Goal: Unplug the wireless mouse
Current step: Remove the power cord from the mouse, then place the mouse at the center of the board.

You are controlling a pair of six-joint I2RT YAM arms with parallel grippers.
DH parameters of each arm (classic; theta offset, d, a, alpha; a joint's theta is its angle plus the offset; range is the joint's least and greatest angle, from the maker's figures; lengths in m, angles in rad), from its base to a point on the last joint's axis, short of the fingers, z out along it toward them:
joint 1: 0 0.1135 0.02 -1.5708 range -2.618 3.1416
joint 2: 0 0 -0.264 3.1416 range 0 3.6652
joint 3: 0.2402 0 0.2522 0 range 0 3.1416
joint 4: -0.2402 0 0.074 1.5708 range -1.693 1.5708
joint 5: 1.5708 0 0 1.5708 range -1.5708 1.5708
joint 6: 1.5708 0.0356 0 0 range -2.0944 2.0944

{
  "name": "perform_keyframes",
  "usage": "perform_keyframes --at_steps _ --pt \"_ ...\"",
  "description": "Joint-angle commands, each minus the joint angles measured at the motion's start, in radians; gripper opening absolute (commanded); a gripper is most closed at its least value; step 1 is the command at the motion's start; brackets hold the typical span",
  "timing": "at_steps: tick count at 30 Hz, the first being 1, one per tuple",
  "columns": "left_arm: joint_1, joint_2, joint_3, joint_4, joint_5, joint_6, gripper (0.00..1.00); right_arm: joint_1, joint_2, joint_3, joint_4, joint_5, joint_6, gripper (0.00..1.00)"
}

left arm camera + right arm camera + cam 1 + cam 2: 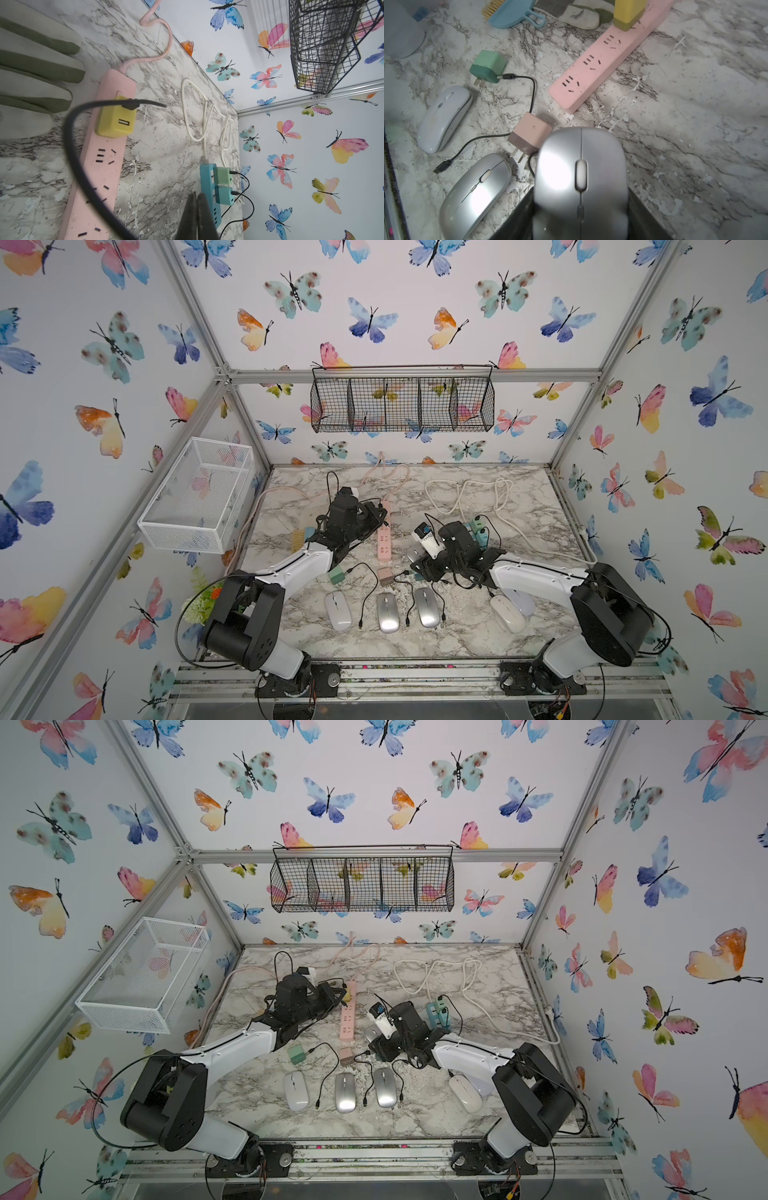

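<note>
The right pincer (581,199) pinches the mouse (571,170) lengthwise between its jaws, near the strip (602,62) end; the left pincer (196,209), pressed together, lies nearer the plug (131,104), free just beside the charger (114,122).

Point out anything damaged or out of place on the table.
The marble tabletop is flaking white beside the pink power strip. A green charger and a pink charger lie loose on their sides, prongs bare, not plugged in.
</note>
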Motion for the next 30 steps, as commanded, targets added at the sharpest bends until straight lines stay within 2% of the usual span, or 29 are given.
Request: perform_keyframes --at_steps 1,4,9,16,20,25,30 --pt "-0.002 -0.026 0.012 -0.019 0.072 0.106 0.00 0.003 -0.080 -0.011 -0.091 0.094 0.107 0.01" --pt "-0.003 -0.027 0.028 -0.077 0.129 0.205 0.00 0.004 -0.100 -0.011 -0.238 0.136 0.194 0.01" --pt "-0.003 -0.042 0.007 -0.137 0.199 0.324 0.00 0.006 -0.195 -0.084 -0.364 0.212 0.342 0.01" --pt "-0.004 -0.056 -0.024 -0.188 0.248 0.378 0.00 0.034 -0.279 -0.130 -0.572 0.313 0.500 0.01" --pt "-0.004 -0.064 -0.044 -0.180 0.254 0.378 0.00 0.036 -0.307 -0.159 -0.588 0.346 0.517 0.01" --pt "-0.006 -0.064 -0.056 -0.175 0.270 0.382 0.00 0.035 -0.236 -0.169 -0.509 0.264 0.480 0.03" --pt "-0.007 -0.075 -0.070 -0.179 0.277 0.387 0.00 0.035 -0.178 -0.161 -0.469 0.266 0.450 0.08"
